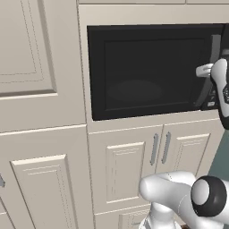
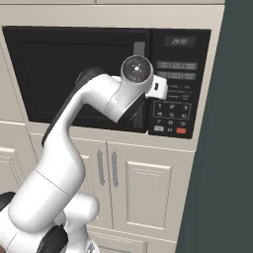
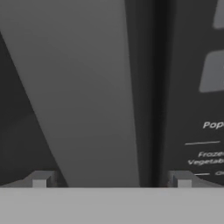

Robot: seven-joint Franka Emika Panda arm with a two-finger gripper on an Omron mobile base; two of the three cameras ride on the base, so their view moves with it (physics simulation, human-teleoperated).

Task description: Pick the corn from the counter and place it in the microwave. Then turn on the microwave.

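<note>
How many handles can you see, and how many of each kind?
Long grey microwave handle: 1
Small cabinet door handles: 3
Total: 4

Flat, even rendered light, no visible source. Cabinets (image 1: 42,134) around microwave (image 1: 147,71) softly lit, faint shading in panel grooves. Microwave glass dark, dim pale reflection at door centre, no hard glare. Hand view soft, blurred: handle (image 3: 83,96) smooth grey gradient, keypad (image 3: 205,153) lettering fuzzy beside it.
</note>
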